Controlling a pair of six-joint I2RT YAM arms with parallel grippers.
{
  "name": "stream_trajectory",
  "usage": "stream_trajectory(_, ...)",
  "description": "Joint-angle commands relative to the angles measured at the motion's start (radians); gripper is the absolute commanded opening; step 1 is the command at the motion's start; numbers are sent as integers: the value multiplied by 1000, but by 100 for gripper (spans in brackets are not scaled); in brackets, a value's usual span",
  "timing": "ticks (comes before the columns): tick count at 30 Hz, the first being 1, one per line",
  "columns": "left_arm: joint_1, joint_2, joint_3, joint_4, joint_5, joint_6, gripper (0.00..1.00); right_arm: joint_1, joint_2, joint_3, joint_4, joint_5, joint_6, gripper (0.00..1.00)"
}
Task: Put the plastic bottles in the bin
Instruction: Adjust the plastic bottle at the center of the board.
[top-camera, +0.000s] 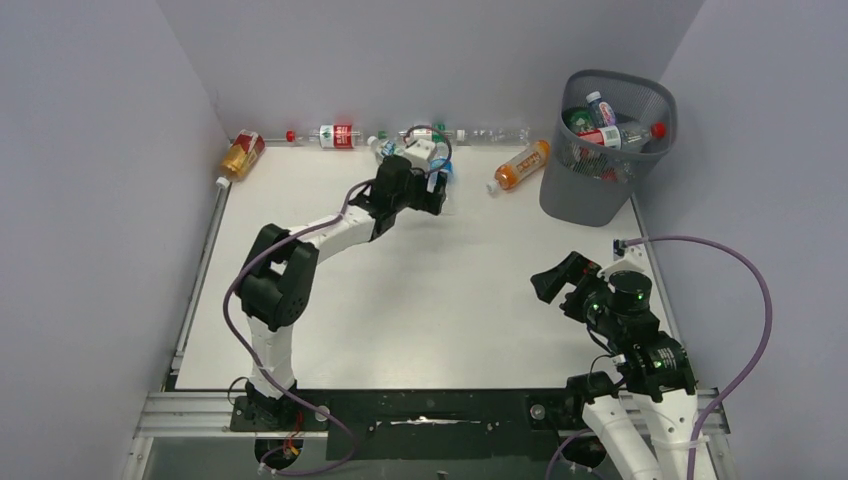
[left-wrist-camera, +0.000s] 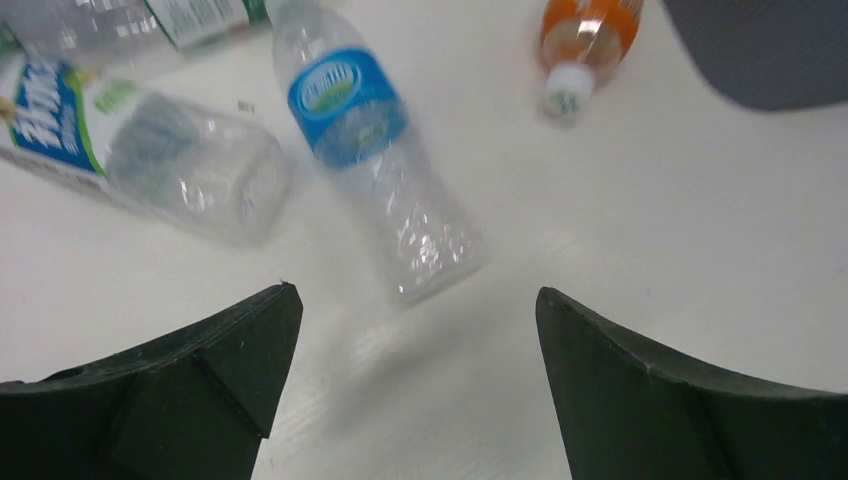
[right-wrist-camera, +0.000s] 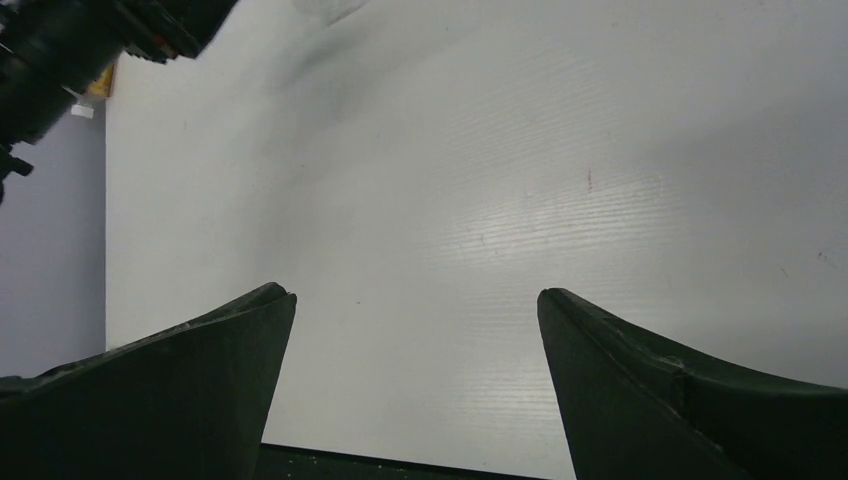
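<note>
Several plastic bottles lie along the back wall: an amber one (top-camera: 241, 155), a red-labelled one (top-camera: 335, 135), a clear one (top-camera: 495, 134) and an orange one (top-camera: 520, 165). The dark mesh bin (top-camera: 580, 195) at the back right holds several more. My left gripper (top-camera: 440, 195) is open over the back middle. In the left wrist view, a clear blue-labelled bottle (left-wrist-camera: 375, 150) lies just ahead of the open left gripper (left-wrist-camera: 417, 293), its base near the gap. Another clear bottle (left-wrist-camera: 150, 150) lies to its left, and the orange bottle (left-wrist-camera: 585, 40) and the bin (left-wrist-camera: 770, 50) show further off. My right gripper (top-camera: 556, 290) is open and empty.
Grey walls close the table on the left, back and right. The right wrist view shows bare white table ahead of the right gripper (right-wrist-camera: 415, 293) and part of the left arm (right-wrist-camera: 60, 50) at top left. A purple cable (top-camera: 740, 260) loops by the right arm.
</note>
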Motion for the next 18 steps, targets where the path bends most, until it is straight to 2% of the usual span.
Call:
stream_trajectory(1,-5,-71,211,-109,40,-9,89,7,-11,5,43,-13,20,98)
stream_trajectory(3,8,-40,302,-165,33,-31,90,7,-13,3,46,-14,24,98)
stream_trajectory(8,49,156,578,-367,56,-104,89,7,-7,-6,55,-26,32,98)
stream_trajectory(18,43,425,869,-422,25,-250,89,7,-4,-23,63,-28,32,98)
